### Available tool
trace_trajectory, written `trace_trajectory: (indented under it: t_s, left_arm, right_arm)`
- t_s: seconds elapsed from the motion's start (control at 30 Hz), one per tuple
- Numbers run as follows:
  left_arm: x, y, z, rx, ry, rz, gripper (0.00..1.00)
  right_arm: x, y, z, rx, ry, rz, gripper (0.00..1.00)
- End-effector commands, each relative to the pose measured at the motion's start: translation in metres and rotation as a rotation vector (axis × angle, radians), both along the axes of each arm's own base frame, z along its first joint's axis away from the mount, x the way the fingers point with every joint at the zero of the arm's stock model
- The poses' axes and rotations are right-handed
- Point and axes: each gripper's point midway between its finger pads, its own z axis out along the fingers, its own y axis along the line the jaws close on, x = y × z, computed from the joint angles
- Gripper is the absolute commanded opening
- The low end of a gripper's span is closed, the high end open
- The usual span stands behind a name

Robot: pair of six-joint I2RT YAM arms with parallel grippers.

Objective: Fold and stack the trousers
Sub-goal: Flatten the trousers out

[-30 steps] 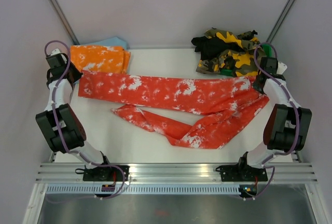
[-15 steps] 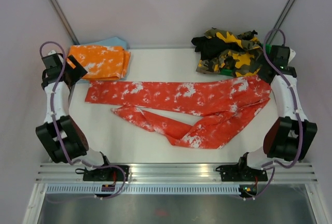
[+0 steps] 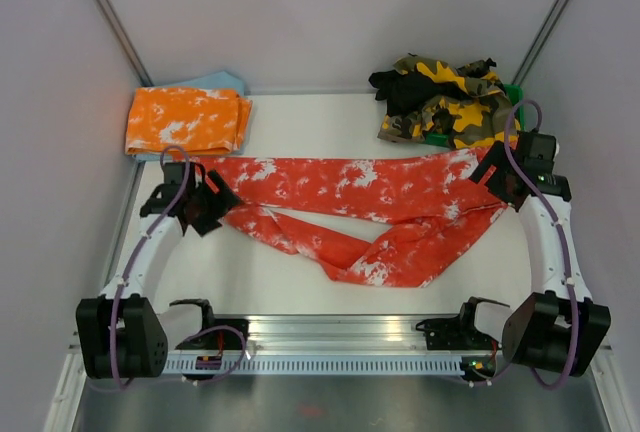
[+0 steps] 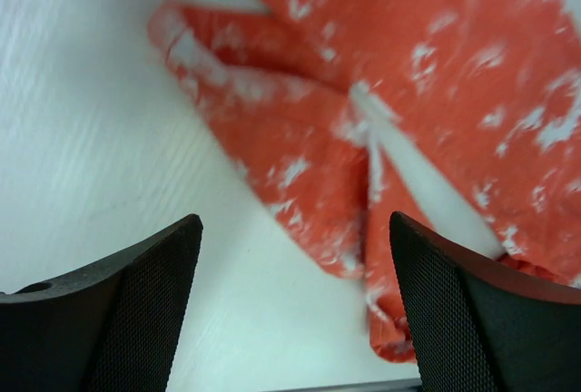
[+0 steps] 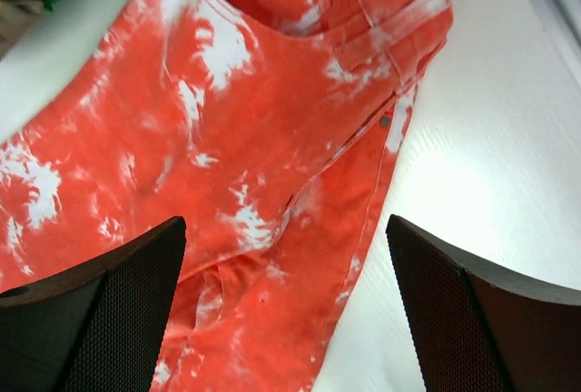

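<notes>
The red tie-dye trousers (image 3: 370, 192) lay flat, waistband just beside the camouflage pile (image 3: 440, 102), legs running away from it. Both sets of jaws stood spread and empty: right gripper (image 3: 498, 174) near the pile, left gripper (image 3: 203, 206) well apart from it. One leg lay twisted, so pinching a single layer risked a crooked fold.

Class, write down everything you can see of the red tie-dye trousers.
The trousers are soft red cloth with white splotches, lying unfolded on the white table. The waist, with a pocket and rivet, is at the right; the far leg runs straight left, the near leg is twisted. The open left gripper and right gripper hang over its ends, holding nothing.
</notes>
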Motion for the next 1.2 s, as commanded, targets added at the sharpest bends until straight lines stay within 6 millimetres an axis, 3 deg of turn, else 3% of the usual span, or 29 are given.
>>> trace_trajectory:
  t_s: [0.0, 0.3, 0.53, 0.63, 0.73, 0.87, 0.9, 0.97, 1.0, 1.03, 1.17]
  left_arm:
    - [-0.009, -0.011, -0.002, -0.111, -0.008, 0.158, 0.88]
    - [-0.013, -0.026, -0.072, -0.096, 0.155, 0.16, 0.82]
    - [-0.012, -0.021, -0.089, -0.03, 0.176, 0.174, 0.74]
    - [-0.005, -0.014, -0.091, 0.007, 0.154, 0.19, 0.62]
    - [0.007, -0.02, -0.094, -0.018, 0.118, 0.17, 0.4]
    - [0.012, -0.029, -0.102, -0.053, 0.14, 0.137, 0.02]
    - [0.008, -0.027, -0.104, -0.042, 0.158, 0.137, 0.02]
    - [0.005, -0.021, -0.101, 0.005, 0.166, 0.121, 0.02]
    - [0.01, -0.019, -0.082, 0.02, 0.123, 0.115, 0.02]
    - [-0.002, -0.003, -0.078, 0.113, 0.153, 0.129, 0.02]
    - [0.002, 0.042, 0.013, 0.319, -0.034, 0.222, 0.02]
  right_arm:
    - [-0.001, 0.005, 0.009, 0.015, -0.043, 0.01, 0.98]
    - [-0.003, 0.004, 0.008, 0.017, -0.038, 0.003, 0.98]
    - [-0.01, -0.006, 0.02, -0.036, -0.031, -0.032, 0.98]
    - [-0.012, -0.006, 0.028, -0.044, -0.053, -0.037, 0.98]
    - [-0.013, -0.007, 0.031, -0.051, -0.054, -0.043, 0.98]
    - [-0.019, -0.011, 0.033, -0.075, -0.037, -0.054, 0.98]
    - [-0.021, -0.014, 0.034, -0.087, -0.034, -0.066, 0.98]
    - [-0.025, -0.016, 0.036, -0.1, -0.035, -0.074, 0.98]
    - [-0.026, -0.017, 0.036, -0.105, -0.034, -0.083, 0.98]
    - [-0.027, -0.018, 0.036, -0.108, -0.033, -0.084, 0.98]
    - [-0.027, -0.017, 0.029, -0.099, -0.009, -0.083, 0.98]
